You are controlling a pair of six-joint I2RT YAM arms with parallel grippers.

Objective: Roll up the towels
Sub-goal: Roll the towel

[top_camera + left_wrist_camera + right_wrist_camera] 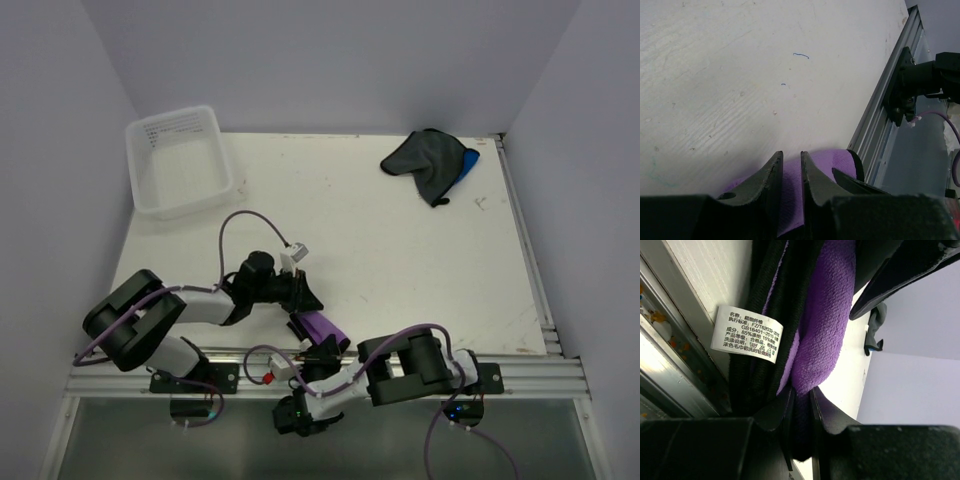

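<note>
A rolled purple towel [323,327] lies at the table's near edge, between my two grippers. My left gripper [303,300] reaches it from the far side. In the left wrist view its narrow jaws [790,159] stand over the purple towel [837,159], and purple cloth fills the gap between them. My right gripper [322,350] comes from the near side and is shut on one end of the purple towel [827,315], whose white care label [746,333] hangs out. A dark grey towel [425,155] lies crumpled at the back right, on top of a blue towel [470,160].
A white plastic basket [180,160] stands at the back left. The aluminium rail [520,375] runs along the near edge, right beside the purple towel. White walls close in the table on the left, back and right.
</note>
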